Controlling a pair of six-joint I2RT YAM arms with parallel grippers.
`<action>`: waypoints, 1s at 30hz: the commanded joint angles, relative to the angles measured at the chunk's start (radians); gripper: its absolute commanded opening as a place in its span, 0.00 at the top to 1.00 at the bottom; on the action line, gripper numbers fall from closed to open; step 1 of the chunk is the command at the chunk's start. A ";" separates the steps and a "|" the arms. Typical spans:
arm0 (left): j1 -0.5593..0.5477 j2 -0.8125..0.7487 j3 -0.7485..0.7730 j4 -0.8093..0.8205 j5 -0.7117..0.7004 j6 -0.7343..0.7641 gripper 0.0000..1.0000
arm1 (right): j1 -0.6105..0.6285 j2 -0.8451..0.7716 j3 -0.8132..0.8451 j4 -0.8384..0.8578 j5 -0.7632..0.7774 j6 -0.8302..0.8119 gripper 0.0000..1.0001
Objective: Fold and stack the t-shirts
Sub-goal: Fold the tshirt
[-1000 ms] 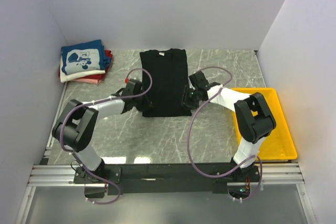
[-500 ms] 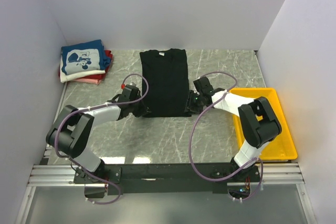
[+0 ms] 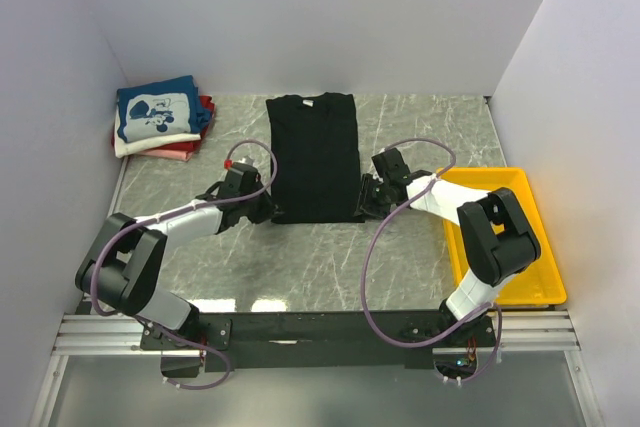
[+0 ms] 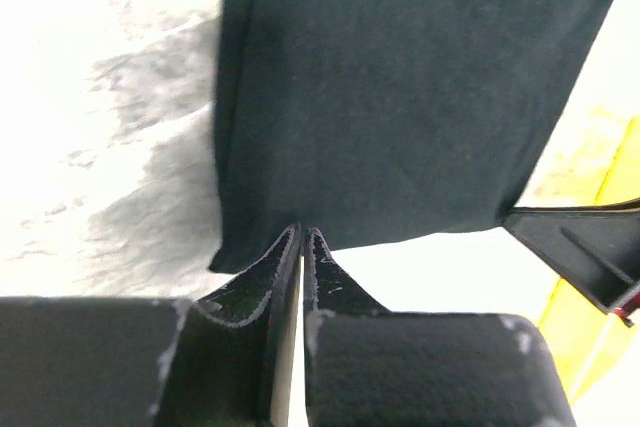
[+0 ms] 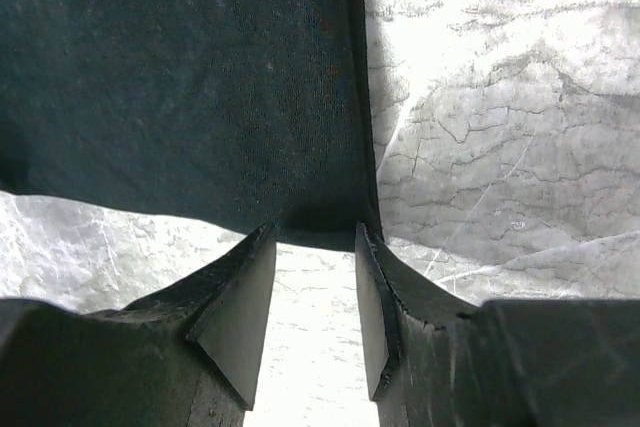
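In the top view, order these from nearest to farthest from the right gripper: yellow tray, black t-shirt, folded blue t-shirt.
1. black t-shirt, its hem at the right gripper's jaws.
2. yellow tray, to the right.
3. folded blue t-shirt, far left corner.

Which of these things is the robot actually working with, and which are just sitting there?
Part of the job:
- black t-shirt, spread flat in the middle

Just lying about:
- folded blue shirt, on top of the pile in the far left corner
- white shirt and red shirt, under it
- yellow tray, on the right
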 commanded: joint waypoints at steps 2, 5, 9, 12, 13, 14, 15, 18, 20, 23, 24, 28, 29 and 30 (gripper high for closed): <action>0.003 -0.007 -0.050 0.012 -0.011 0.006 0.92 | -0.009 -0.037 -0.010 -0.002 0.020 -0.021 0.56; 0.004 -0.008 -0.082 0.043 -0.015 -0.005 0.93 | -0.009 -0.036 -0.016 -0.004 0.026 -0.026 0.56; 0.006 -0.006 -0.094 0.050 -0.020 0.001 0.96 | -0.011 -0.034 -0.023 -0.010 0.028 -0.027 0.56; 0.006 -0.040 -0.090 0.047 -0.018 0.002 0.95 | -0.011 -0.047 -0.026 -0.020 0.042 -0.029 0.55; 0.006 -0.051 -0.087 0.040 -0.023 0.007 0.95 | -0.011 -0.051 -0.027 -0.020 0.048 -0.029 0.55; 0.007 -0.062 -0.084 0.029 -0.029 0.009 0.94 | -0.011 -0.060 -0.029 -0.024 0.054 -0.029 0.55; 0.010 -0.083 -0.079 0.023 -0.029 0.010 0.93 | -0.011 -0.063 -0.033 -0.027 0.061 -0.029 0.55; 0.026 -0.115 -0.074 -0.025 -0.032 0.015 0.84 | -0.013 -0.065 -0.041 -0.030 0.072 -0.033 0.54; 0.046 -0.128 -0.087 -0.036 -0.019 0.013 0.79 | -0.011 -0.068 -0.042 -0.028 0.071 -0.030 0.54; 0.066 -0.155 -0.108 -0.029 -0.006 0.012 0.69 | -0.013 -0.065 -0.052 -0.014 0.068 -0.026 0.54; 0.066 -0.157 -0.114 -0.032 -0.011 0.013 0.64 | -0.011 -0.062 -0.052 -0.010 0.066 -0.023 0.54; 0.073 -0.142 -0.130 -0.011 -0.008 0.025 0.44 | -0.014 -0.041 -0.039 0.009 0.057 -0.016 0.53; 0.073 -0.137 -0.134 0.012 -0.003 0.025 0.44 | -0.013 -0.034 -0.038 0.010 0.051 -0.015 0.54; 0.073 -0.125 -0.148 0.039 0.008 0.018 0.44 | -0.013 -0.033 -0.035 0.012 0.049 -0.013 0.54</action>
